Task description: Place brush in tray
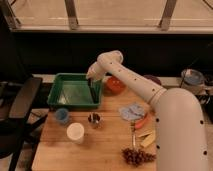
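The green tray (pixel 70 102) sits at the back left of the wooden table. My gripper (pixel 92 76) hangs over the tray's back right corner, at the end of the white arm (pixel 130 80) that reaches in from the right. The gripper's slim dark fingers point down. Their lower ends are over the tray, close to the right wall. I cannot tell whether the gripper still holds the brush. The brush's pale head does not show.
An orange bowl (pixel 115 85) stands just right of the tray. In front are a blue cup (pixel 62 116), a white cup (pixel 75 133) and a metal cup (pixel 93 119). A blue cloth (pixel 132 111), food pieces (pixel 145 137) and grapes (pixel 137 156) lie right. A black chair (pixel 20 100) stands left.
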`<action>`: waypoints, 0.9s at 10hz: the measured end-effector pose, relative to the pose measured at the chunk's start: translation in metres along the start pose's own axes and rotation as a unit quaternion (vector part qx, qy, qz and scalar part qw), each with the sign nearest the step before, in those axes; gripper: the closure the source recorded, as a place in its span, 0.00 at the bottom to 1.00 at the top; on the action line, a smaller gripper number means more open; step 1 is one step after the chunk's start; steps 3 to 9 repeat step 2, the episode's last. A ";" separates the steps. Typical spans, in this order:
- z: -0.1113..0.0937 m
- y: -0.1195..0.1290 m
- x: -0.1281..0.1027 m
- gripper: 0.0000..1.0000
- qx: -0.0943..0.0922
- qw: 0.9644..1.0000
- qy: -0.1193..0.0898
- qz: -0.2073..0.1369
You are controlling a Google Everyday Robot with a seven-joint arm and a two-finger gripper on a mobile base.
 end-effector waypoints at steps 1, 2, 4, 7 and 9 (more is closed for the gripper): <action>0.000 0.000 0.000 0.20 0.000 1.000 0.000 0.000; 0.000 -0.001 0.000 0.20 0.000 1.000 0.000 0.000; 0.000 -0.001 0.000 0.20 0.000 1.000 0.000 0.000; 0.000 -0.001 0.000 0.20 0.000 1.000 0.000 0.000; 0.000 -0.001 0.000 0.20 0.000 1.000 0.000 0.000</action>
